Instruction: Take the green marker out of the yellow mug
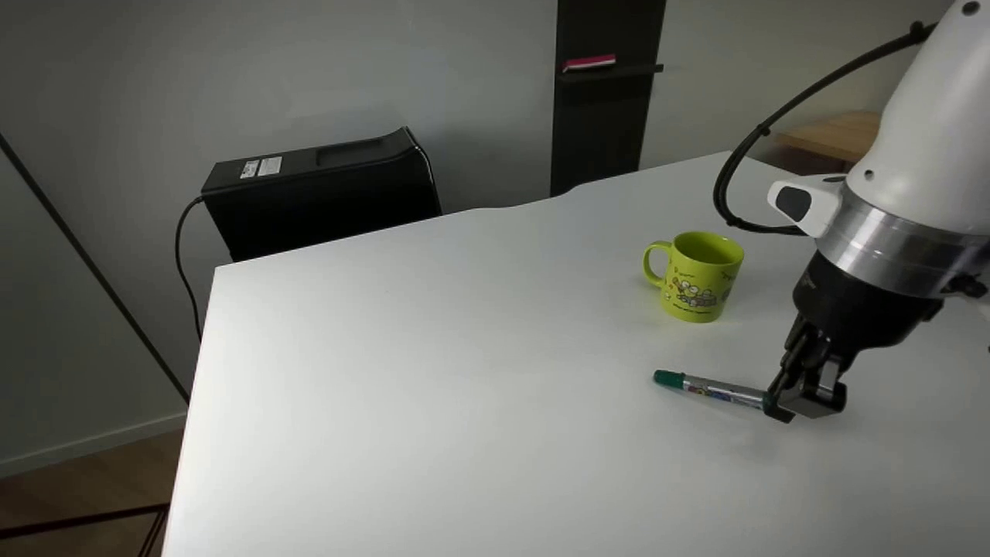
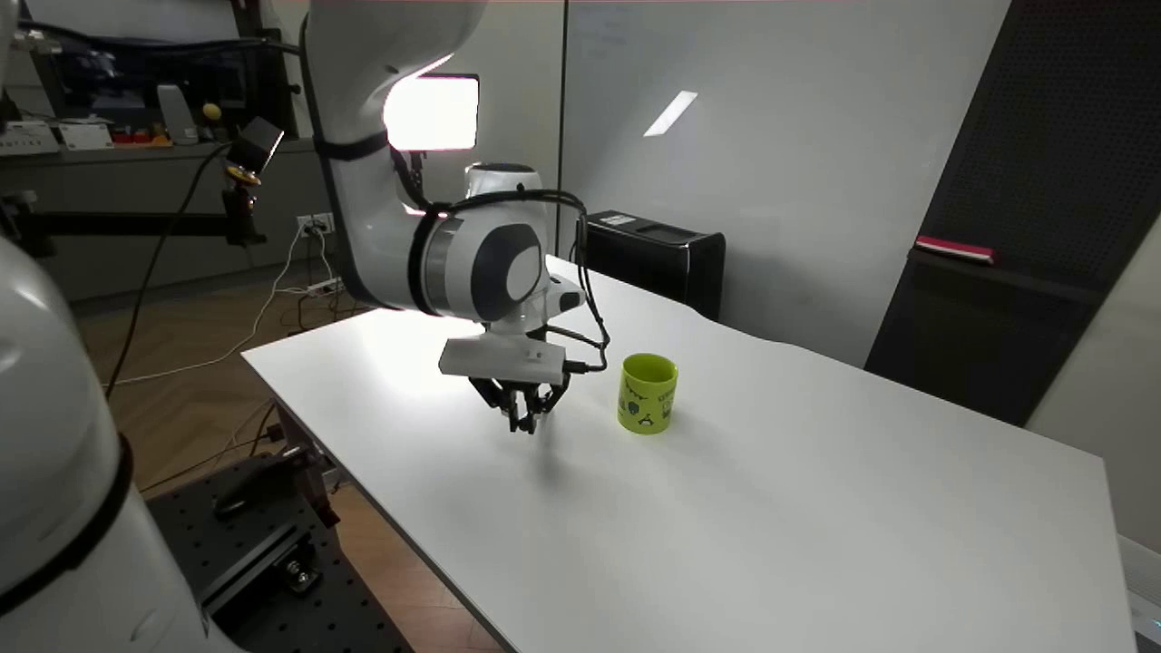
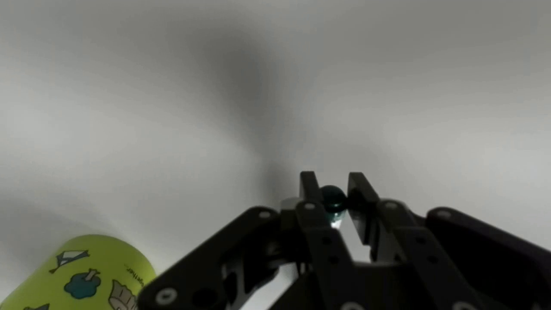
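Note:
The yellow mug (image 1: 700,286) stands upright on the white table, its loop handle at its left in an exterior view. It also shows in an exterior view (image 2: 647,394) and at the lower left of the wrist view (image 3: 86,275). Nothing sticks out of it. The green marker (image 1: 715,389) is outside the mug, in front of it and lying nearly level. My gripper (image 1: 800,406) is shut on one end of the marker and seems to hold it above the table. In the wrist view its green end (image 3: 333,199) shows between the fingertips.
The white table (image 1: 425,387) carries the mug. A black box-like appliance (image 1: 321,193) stands beyond the table's back edge, also seen in an exterior view (image 2: 653,258). A black cable (image 1: 762,131) loops from the arm near the mug.

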You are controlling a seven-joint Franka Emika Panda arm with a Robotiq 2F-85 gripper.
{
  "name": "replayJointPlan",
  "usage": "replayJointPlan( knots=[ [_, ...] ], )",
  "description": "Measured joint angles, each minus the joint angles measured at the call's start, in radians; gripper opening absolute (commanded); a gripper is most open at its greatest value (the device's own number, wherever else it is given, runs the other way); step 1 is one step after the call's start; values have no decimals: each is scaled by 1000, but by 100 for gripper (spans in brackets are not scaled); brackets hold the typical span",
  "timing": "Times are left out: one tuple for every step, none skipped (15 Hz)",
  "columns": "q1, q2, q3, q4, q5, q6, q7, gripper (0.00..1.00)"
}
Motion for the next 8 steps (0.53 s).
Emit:
replayJointPlan(
  knots=[
    [-29,3,39,8,29,-38,-12,6],
    [-58,5,74,17,58,-76,-28,19],
    [-80,6,98,27,81,-111,-43,47],
    [-98,6,114,39,100,-146,-57,49],
    [-112,6,123,53,115,-180,-69,54],
    [-121,6,125,67,125,-211,-79,60],
    [-128,6,125,80,133,-238,-88,68],
    [-135,6,125,93,137,-264,-94,74]
  ],
)
